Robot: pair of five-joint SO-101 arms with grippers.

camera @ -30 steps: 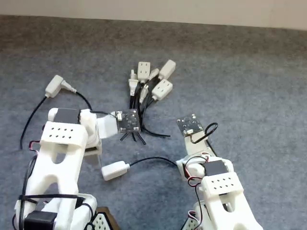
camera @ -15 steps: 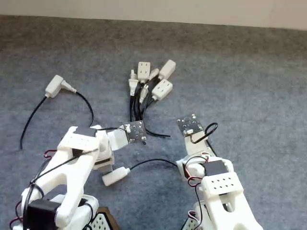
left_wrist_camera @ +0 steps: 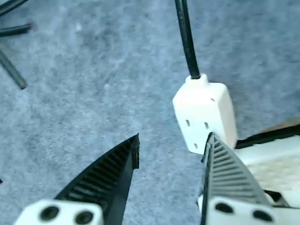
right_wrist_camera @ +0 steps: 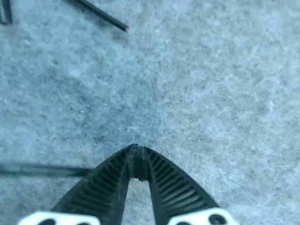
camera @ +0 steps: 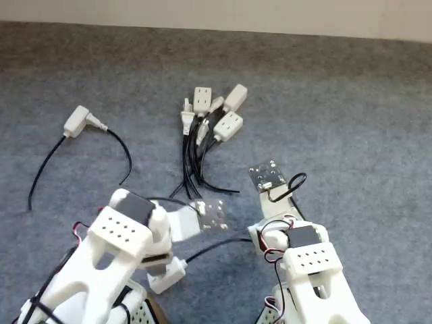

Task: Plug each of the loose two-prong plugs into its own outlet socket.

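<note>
High view: left arm (camera: 118, 233) sits folded near its own base, over the lone socket block (camera: 167, 275) lying near-left. Its cord (camera: 216, 246) runs right toward the right arm (camera: 310, 260). The other plugs and sockets are in a bundle (camera: 210, 115) far centre, and I can't tell if any there are mated. One plug (camera: 76, 121) already mated with a socket lies far left, well apart. I read this as the grab-the-socket step. Left wrist view: left gripper (left_wrist_camera: 173, 140) is about half open and empty, one fingertip at the block's edge, block off-centre. Next move needs a sideways shift to centre the block, then a close across its body. It's tight there, with the arm base (left_wrist_camera: 272, 159) just beside the block. Right wrist view: right gripper (right_wrist_camera: 138, 154) is pinched closed and empty over carpet (right_wrist_camera: 211, 70), so there's open room on that side.
</note>
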